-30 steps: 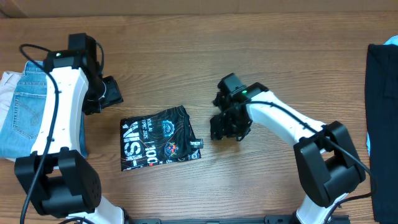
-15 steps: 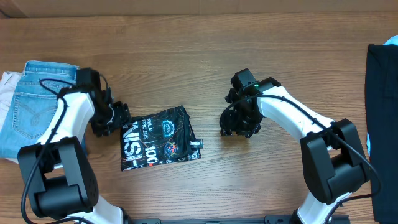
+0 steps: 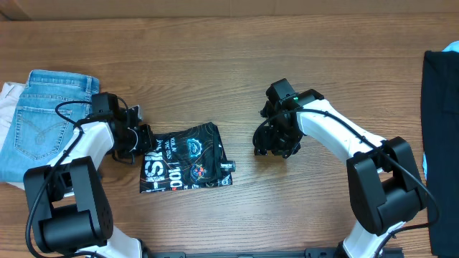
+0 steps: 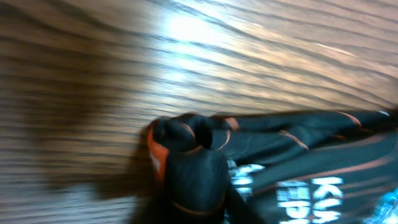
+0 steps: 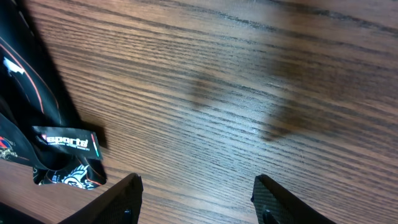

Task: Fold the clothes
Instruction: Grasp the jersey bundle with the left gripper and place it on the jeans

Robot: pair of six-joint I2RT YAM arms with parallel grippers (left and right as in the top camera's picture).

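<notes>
Jersey: thin black fabric (image 3: 188, 159) folded into a rough rectangle, lying flat on the desk (image 3: 215, 57) left of centre, between the two arms.
Jersey surface: fine orange-tan contour lines, large white block lettering along the lower left, and small round logos in white, blue and red near the middle.
Jersey label: a small black tab (image 3: 226, 165) with white letters sticks out at the right edge; the right wrist view shows it lying mostly over the fabric.
Left pincer: (image 3: 145, 140) low at the jersey's left edge, covering part of the lettering. In the blurred left wrist view the fabric there is gathered into a rounded knob with an orange strip beside it, and the jaws look closed together on that bunched edge.
Right pincer: (image 3: 275, 143) to the right of the jersey and apart from it. Its two dark fingers (image 5: 127, 198) stand apart with bare wood between them, nothing held.
Desk: brown wood with a long straight grain and a slight sheen under the light.
Jeans: light-blue denim (image 3: 39, 122) at the left edge, folded, with a stitched back pocket facing up, well apart from the jersey.
White cloth: a plain pale piece (image 3: 6, 107) showing from under the jeans at the far left.
Dark cloth: a smooth black piece (image 3: 441, 122) along the right edge, cut off by the picture.
</notes>
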